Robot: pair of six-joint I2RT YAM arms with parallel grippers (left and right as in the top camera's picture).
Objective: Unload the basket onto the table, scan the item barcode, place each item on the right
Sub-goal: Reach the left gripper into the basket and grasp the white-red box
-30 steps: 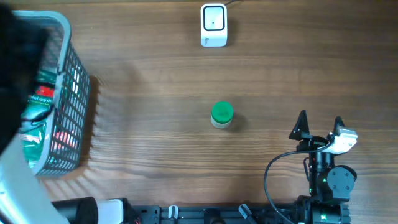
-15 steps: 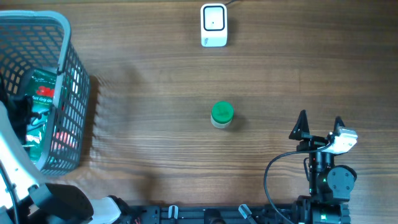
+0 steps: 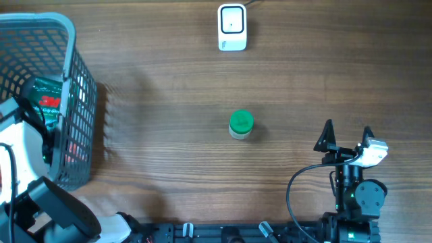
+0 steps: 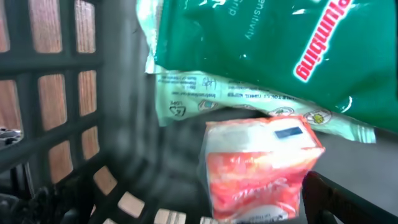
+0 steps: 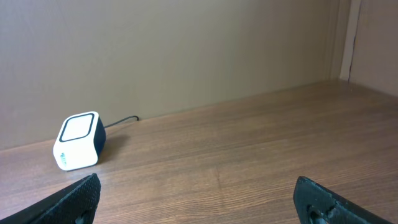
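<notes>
**Barcode scan at its opening stage: nothing lifted, nothing presented**

At the far left, the left gripper (image 3: 46,135) is hanging inside the wire basket (image 3: 70,47). Its fingers are lying at the two lower corners of the left wrist view, spread wide and holding nothing. Just ahead of it, between the lines of its fingers, an orange-and-white pack (image 4: 261,162) is resting on the basket floor. This is probably the item to be scanned. A green pouch (image 4: 267,50) is leaning above and beyond the pack, touching its upper edge.

The pack is showing its orange printed face to the gripper, and its pale top, carrying a small blue mark, is tilting upward. Its long axis appears to be running across the gripper's opening, from finger to finger, though the blur is leaving this uncertain. No barcode is showing.

A green-lidded jar (image 3: 241,124) is standing upright on the table (image 3: 169,88), well apart from both grippers. It is forward and left of the right gripper (image 3: 347,135). The barcode scanner (image 3: 232,27) is sitting farther ahead on that same side, its window facing up.

At the far right, the right gripper is idling near the table edge, jaws parted and empty.

By this evidence the whole task is remaining: grasping, lifting out, carrying to the scanner and turning the barcode to its window.
</notes>
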